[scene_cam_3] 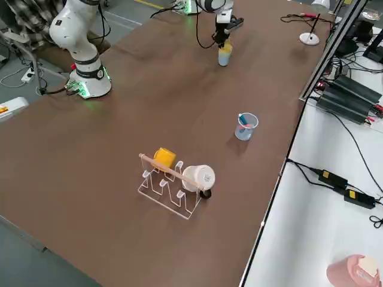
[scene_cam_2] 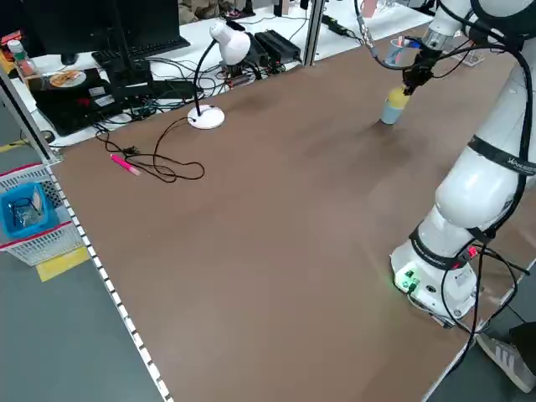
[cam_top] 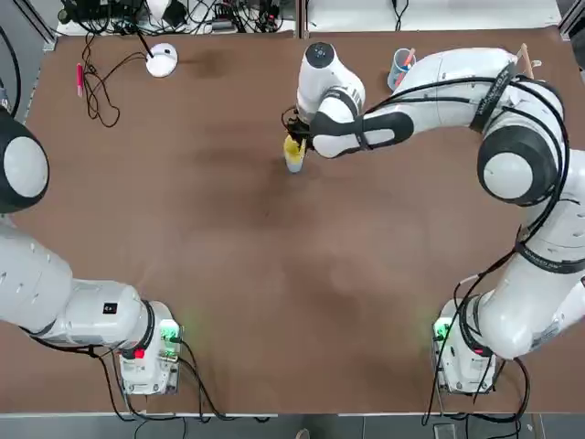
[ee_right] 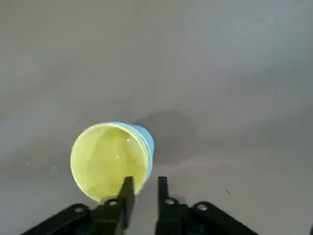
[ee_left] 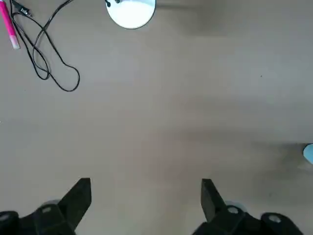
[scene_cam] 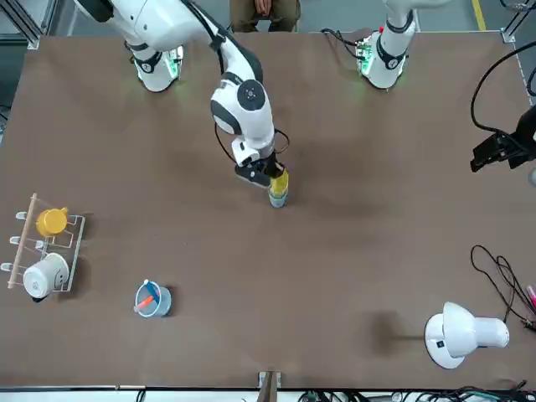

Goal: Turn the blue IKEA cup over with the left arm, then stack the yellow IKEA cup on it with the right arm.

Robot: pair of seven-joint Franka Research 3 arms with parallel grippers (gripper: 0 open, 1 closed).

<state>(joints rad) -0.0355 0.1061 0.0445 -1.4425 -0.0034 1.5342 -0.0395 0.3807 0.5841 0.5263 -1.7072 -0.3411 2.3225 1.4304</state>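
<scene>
In the top view you had the right gripper [cam_top: 294,139] over the yellow IKEA cup [cam_top: 293,152] near the table's far middle, the arm hiding most of the stack. The left arm was parked at the near left corner.

From the front, you could see what the top hid: the yellow cup sat on the blue IKEA cup [scene_cam: 278,200], both upright as one column.

The left side view showed the same stack [scene_cam_2: 393,107] standing free on the table [scene_cam_2: 276,218].

The right side view added the rack with the orange mug [scene_cam_3: 163,158] and the clear blue glass [scene_cam_3: 245,127], well apart from the stack.

Your left wrist view showed the left gripper [ee_left: 145,196] spread wide over bare table.

The right wrist view settled the grip: the fingers [ee_right: 126,193] straddled the yellow rim, slightly parted, seemingly loosening. These thin plastic tumblers probably weigh little, flex somewhat and tip easily; the rim wall looked the natural hold.
</scene>
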